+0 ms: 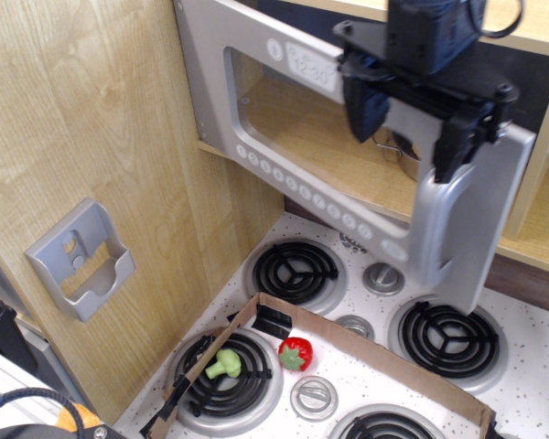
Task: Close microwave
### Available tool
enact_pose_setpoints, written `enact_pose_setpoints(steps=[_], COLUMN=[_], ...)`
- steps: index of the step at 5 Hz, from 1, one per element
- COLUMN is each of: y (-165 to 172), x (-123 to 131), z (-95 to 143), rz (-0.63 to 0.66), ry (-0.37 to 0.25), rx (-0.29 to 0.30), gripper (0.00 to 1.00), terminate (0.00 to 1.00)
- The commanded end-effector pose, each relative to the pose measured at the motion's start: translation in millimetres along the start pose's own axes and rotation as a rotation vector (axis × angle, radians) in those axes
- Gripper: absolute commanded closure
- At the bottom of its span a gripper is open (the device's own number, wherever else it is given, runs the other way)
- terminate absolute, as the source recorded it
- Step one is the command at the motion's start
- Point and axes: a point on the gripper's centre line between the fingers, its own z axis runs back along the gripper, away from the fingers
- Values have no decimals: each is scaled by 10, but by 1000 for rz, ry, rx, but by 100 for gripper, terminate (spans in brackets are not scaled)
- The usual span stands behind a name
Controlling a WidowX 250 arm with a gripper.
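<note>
The grey toy microwave door stands almost flat across the wooden shelf opening, its free right edge still a little forward. It has a clear window, a clock display and a row of round white buttons. Its curved silver handle is at the right end. My black gripper is at the top right, pressed against the door face just above the handle. Its fingers are spread apart and hold nothing. The pot on the shelf is mostly hidden behind the door and gripper.
A small grey wall pocket hangs on the wooden side panel at left. Below is a white stovetop with black burners. A cardboard tray edge encloses a green broccoli and a red toy fruit.
</note>
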Motion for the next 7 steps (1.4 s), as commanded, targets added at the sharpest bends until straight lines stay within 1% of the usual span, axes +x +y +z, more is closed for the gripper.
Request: enact_pose_setpoints(steps=[1,2,3,4,7], y=[-95,-92,-78,-82,-102], x=[460,635,767,859,848], z=[71,49,56,78,100], rz=[-21,-50,-97,-120,-119], ry=[-70,-87,-113,-123,-118], rx=[-13,-16,-27,-30,-28], gripper=[0,0,0,0,0], terminate=[0,0,0,0,0])
